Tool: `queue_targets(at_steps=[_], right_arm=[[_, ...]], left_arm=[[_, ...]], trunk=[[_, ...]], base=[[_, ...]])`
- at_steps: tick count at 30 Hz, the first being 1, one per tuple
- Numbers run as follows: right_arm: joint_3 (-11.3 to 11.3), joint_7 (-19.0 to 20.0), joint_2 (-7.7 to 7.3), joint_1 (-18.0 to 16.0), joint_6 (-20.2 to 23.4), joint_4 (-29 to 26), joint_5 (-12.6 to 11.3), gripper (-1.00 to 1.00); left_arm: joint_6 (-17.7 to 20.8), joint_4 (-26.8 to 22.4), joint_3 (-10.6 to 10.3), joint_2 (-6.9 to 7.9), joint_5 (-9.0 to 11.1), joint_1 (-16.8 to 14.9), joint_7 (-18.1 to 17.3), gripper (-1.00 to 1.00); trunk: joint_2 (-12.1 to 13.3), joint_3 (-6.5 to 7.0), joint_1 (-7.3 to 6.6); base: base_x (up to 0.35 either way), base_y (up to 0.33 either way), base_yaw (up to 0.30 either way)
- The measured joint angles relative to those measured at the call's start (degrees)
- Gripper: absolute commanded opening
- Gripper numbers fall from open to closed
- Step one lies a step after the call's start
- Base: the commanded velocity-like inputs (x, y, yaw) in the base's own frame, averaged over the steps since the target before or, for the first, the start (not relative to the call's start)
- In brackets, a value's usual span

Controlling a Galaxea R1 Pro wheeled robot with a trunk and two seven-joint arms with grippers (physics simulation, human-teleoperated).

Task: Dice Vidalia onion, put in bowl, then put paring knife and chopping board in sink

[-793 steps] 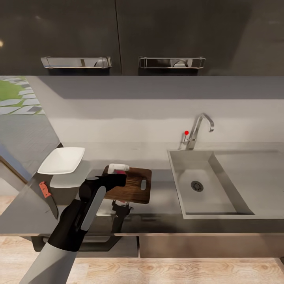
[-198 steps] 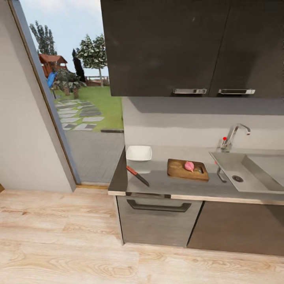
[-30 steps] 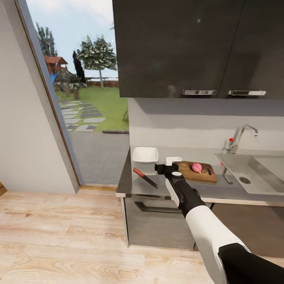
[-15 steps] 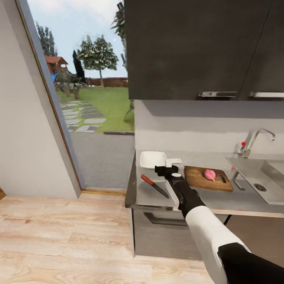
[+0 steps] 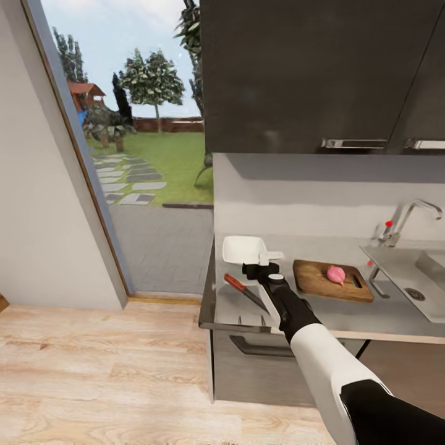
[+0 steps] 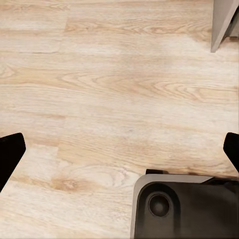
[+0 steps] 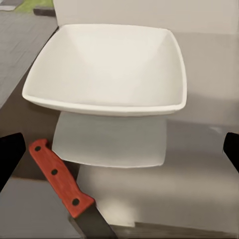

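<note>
Head view showed us the right arm stretched out over the near end of the grey desk [image 5: 346,312], its right gripper [image 5: 264,266] hanging above the surface between the white square bowl [image 5: 243,250] and the chopping board [image 5: 332,280]. We saw the paring knife [image 5: 245,292], red-handled with a dark blade, lying flat on the desk just in front of the bowl and on the window side of the gripper. The Vidalia onion [image 5: 336,274] sat whole on the board, so we judged the first step finished and the step in hand to be picking up the knife before dicing. The sink [image 5: 408,272] with its chrome tap [image 5: 408,221] lay at the far end of the desk, well apart from the arm. Right wrist view looked down on the bowl [image 7: 107,69] and the knife handle [image 7: 59,180]; the dark fingertips [image 7: 10,157] stood at both edges of that picture, so we took the jaws as spread apart and holding nothing. Left wrist view showed the wooden floor [image 6: 109,84] with the left gripper's fingertips [image 6: 9,154] likewise wide apart and bare. Next, in our judgement, the right arm would need to shift toward the handle, line its jaws across it, lower and close.
</note>
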Motion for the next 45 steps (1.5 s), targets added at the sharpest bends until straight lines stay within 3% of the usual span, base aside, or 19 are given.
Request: queue_targets(at_steps=[20, 45], right_arm=[[0.0, 0.0, 0.0, 0.01, 0.0, 0.19, 0.06, 1.0], [-0.01, 0.0, 0.0, 0.0, 0.0, 0.28, 0.07, 1.0]], left_arm=[[0.0, -0.05, 0.01, 0.0, 0.01, 0.0, 0.0, 1.0], [0.0, 0.0, 0.06, 0.0, 0.02, 0.0, 0.01, 1.0]], trunk=[[0.0, -1.74, 0.0], [-0.01, -3.97, 0.0]], base=[[0.106, 0.0, 0.0], [0.011, 0.0, 0.0]])
